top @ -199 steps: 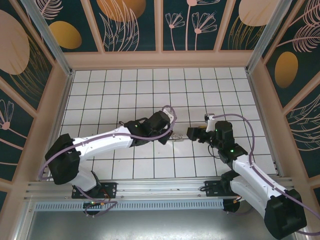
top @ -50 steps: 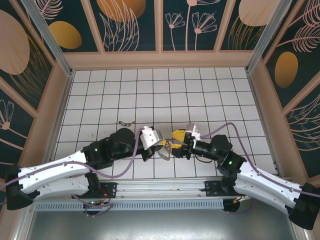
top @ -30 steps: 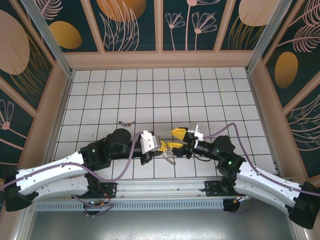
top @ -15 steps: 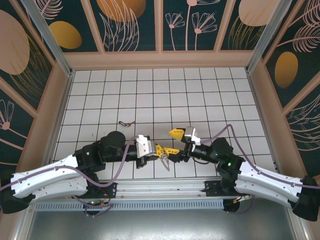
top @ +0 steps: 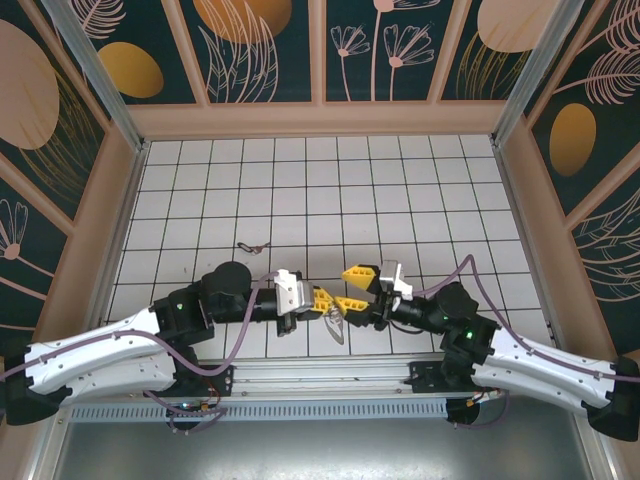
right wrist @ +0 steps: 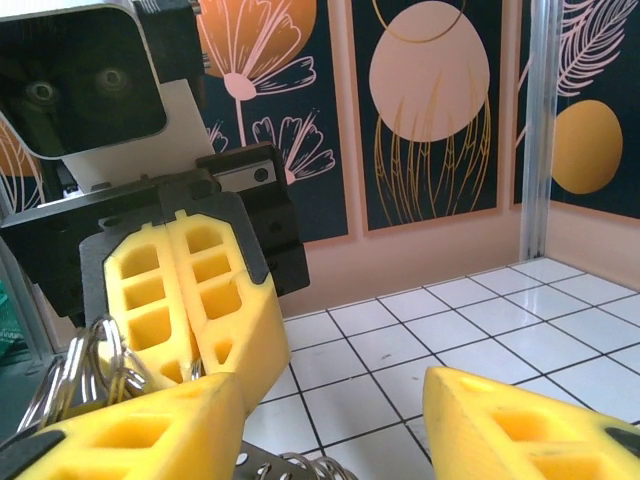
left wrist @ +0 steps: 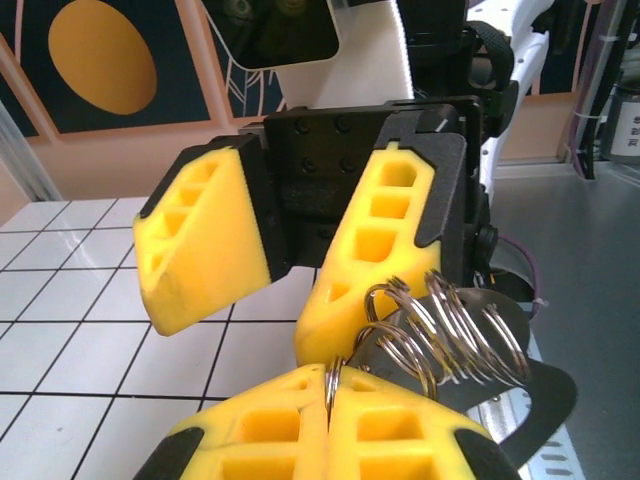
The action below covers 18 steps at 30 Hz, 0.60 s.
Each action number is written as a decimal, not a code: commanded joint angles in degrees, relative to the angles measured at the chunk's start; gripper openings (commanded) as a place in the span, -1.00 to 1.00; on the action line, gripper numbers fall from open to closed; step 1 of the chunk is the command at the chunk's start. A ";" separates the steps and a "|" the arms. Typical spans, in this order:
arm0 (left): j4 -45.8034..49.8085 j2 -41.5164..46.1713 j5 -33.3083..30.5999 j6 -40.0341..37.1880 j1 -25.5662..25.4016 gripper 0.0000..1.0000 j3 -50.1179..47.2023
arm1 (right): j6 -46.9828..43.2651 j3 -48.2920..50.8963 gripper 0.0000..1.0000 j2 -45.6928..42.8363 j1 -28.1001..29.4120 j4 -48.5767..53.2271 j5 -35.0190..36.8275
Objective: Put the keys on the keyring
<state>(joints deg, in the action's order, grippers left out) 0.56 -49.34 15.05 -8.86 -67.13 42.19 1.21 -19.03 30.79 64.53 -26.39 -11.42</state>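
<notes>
My left gripper (top: 327,297) is shut on one of a bunch of metal split rings (left wrist: 440,330), pinched between its yellow fingertips (left wrist: 300,425). A flat dark grey key (left wrist: 535,390) hangs from the rings and dangles below the grippers (top: 335,326). Facing it, my right gripper (top: 354,288) is open, one yellow finger (left wrist: 375,250) close behind the rings, the other (left wrist: 205,235) off to the side. Part of the rings and key sits between the right fingers (right wrist: 530,420). The keyring (top: 250,246), a small brownish loop, lies on the tiles to the back left, apart from both grippers.
White tiled floor (top: 400,190) stretches behind the grippers. Patterned walls with wooden frames (top: 320,118) enclose it on three sides. A metal rail (top: 320,372) runs along the near edge by the arm bases. Purple cables (top: 480,275) loop over both arms.
The left gripper stays shut on the ring and has hardly moved. The right gripper has shifted slightly to the right and its jaws stand a little narrower than half a second ago.
</notes>
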 commanded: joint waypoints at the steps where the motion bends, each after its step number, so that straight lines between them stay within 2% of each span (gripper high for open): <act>1: -5.15 -2.36 -10.12 -1.41 0.96 -1.00 -0.57 | -1.46 -1.83 0.03 0.41 2.12 -1.74 -7.32; 8: -8.36 -4.03 -12.56 -3.23 0.96 -1.00 -1.59 | -3.06 -2.77 0.04 1.49 2.17 0.65 -8.74; 11: -8.34 -5.35 -13.35 -3.76 1.02 -1.00 -1.20 | -3.65 -2.53 0.27 0.02 2.18 2.24 -8.16; 13: -8.51 -5.85 -12.72 -3.84 1.03 -1.00 -0.88 | -3.94 -2.12 0.35 -1.44 2.18 3.14 -7.45; 18: -9.25 -5.43 -9.49 -3.83 1.14 -1.00 -0.63 | -4.54 -1.54 0.36 -4.34 2.18 4.70 -6.37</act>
<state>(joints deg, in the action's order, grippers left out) -1.39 -52.73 11.68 -11.97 -67.18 41.12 -3.01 -19.09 27.83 63.86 -18.70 -6.37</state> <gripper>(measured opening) 0.063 0.678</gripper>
